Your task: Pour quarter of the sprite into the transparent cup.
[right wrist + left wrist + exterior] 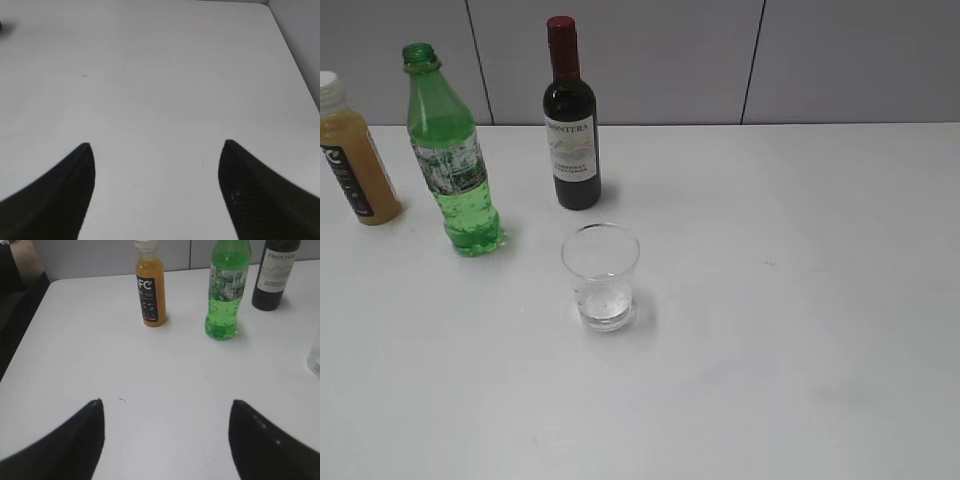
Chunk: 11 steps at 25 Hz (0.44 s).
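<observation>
The left pincer [166,412] hangs released over bare white table [165,365], jaws wide apart and gripping nothing. Ahead of it and slightly right stands the sprite [226,290], upright and uncapped, well apart from the fingertips. The transparent cup [315,357] sits at its far right, the table's left edge on its other side. The right pincer [156,150] is likewise released over open table, whose right edge runs alongside.
</observation>
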Available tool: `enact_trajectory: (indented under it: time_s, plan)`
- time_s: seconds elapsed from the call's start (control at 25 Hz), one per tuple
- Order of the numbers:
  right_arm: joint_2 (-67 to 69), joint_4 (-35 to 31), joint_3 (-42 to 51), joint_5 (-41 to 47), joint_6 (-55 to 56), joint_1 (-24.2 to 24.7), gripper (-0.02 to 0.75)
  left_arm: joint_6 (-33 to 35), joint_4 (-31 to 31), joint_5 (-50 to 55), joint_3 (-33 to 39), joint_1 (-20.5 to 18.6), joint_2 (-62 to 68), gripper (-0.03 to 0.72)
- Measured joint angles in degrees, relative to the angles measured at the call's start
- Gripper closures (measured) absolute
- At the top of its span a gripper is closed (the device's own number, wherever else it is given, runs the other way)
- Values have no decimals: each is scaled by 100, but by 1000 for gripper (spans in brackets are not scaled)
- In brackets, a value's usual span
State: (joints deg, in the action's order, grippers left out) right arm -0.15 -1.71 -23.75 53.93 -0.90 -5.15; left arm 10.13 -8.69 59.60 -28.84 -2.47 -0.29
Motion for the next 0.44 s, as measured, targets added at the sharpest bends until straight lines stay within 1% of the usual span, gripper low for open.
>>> enact_trajectory:
  time_s: [0.44]
  plan:
    - [0, 0, 0, 0, 0, 0, 144, 0, 0, 0, 0, 0, 0, 99]
